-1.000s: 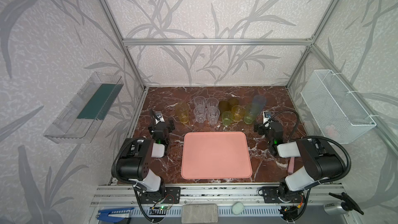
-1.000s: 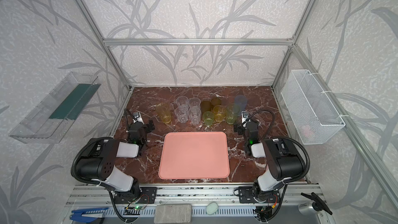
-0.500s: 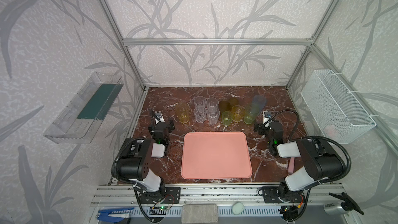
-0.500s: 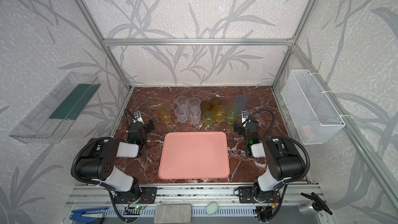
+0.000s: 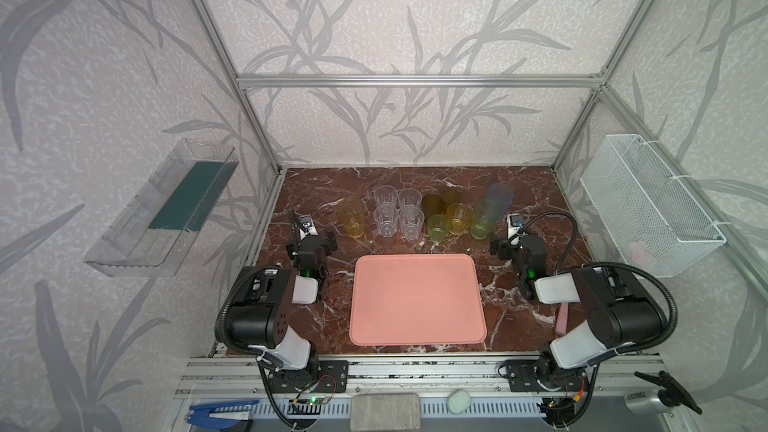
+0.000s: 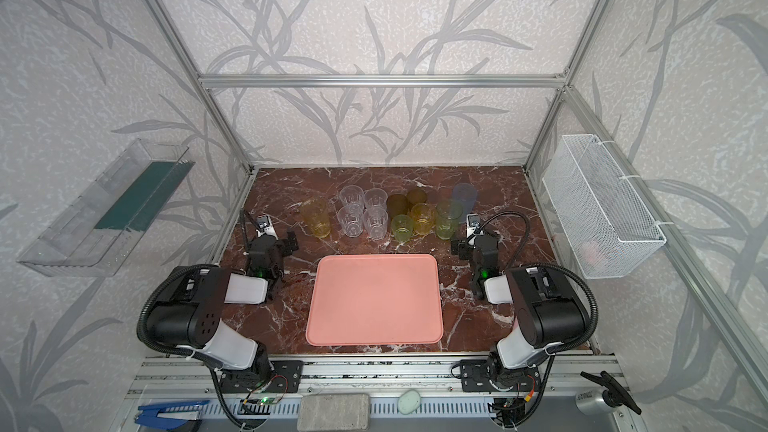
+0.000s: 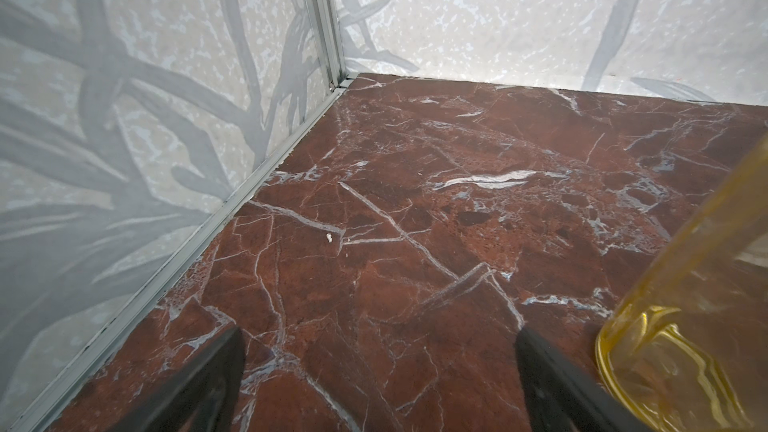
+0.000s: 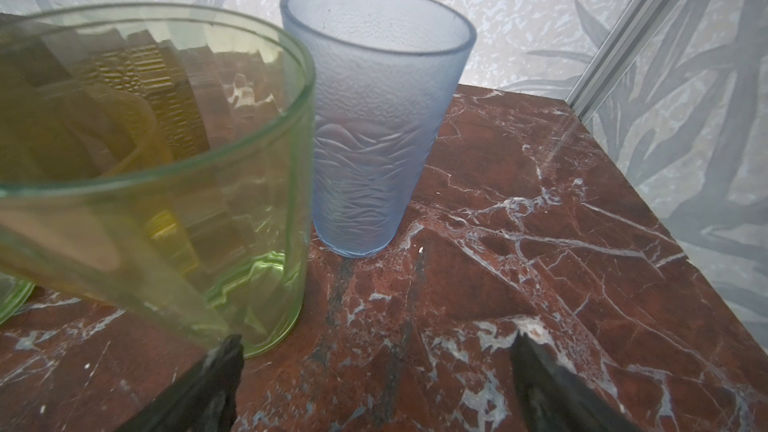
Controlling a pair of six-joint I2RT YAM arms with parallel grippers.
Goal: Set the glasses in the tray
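1. Nothing has shifted since the earlier frames: both arms, the tray and every glass sit where they were.
2. Nearest the front rail, the salmon-pink tray lies flat on the red marble tabletop between the two arms. Its surface is bare in both top views.
3. Just beyond the tray's far left corner, the left gripper rests low over the marble. In the left wrist view its jaws stand wide apart over bare stone, and the tall yellow tumbler stands just outside one finger.
4. Off the far right corner, the right gripper has its jaws spread wide too, holding nothing. The green tumbler stands close against one fingertip; whether they touch I cannot tell.
5. Beyond the tray, all the glasses stand upright on the marble in a loose row, none in the tray. From the left come the yellow tumbler, four clear tumblers in a square, two amber glasses, a yellow-green glass, an orange glass and the green tumbler.
6. Farthest back, the blue tumbler stands just behind the green one.
7. A clear bin hangs on the left wall and a wire basket on the right wall.
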